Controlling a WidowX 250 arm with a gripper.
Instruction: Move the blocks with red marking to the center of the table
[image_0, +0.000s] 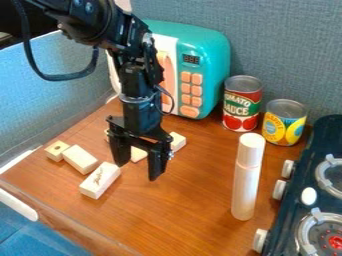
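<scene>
Nearest in the camera view, at the right side, is the dark toy stove, with pale knobs along its edge. On the brown table, between this stove and me, one white tube stands upright with its cap on top.

At the left of the view lies the marked block, which is of pale colour and carries dark writing on its upper face; if this writing is red, I cannot tell. It is near my gripper, apart from it. I hang down over the table, and my jaws are released, with a wide gap between them. Just beside the marked block, farther back, lies a plain block, and next to that one a small block with a round hole in it.

Behind my jaws I see a part of a pale block, and to the right of it another block. Both are partly hidden by me.

Farther back, the yellow and blue can stands near the red can. Behind my arm is the teal toy microwave with its orange buttons, and behind everything rises the grey wall.
</scene>
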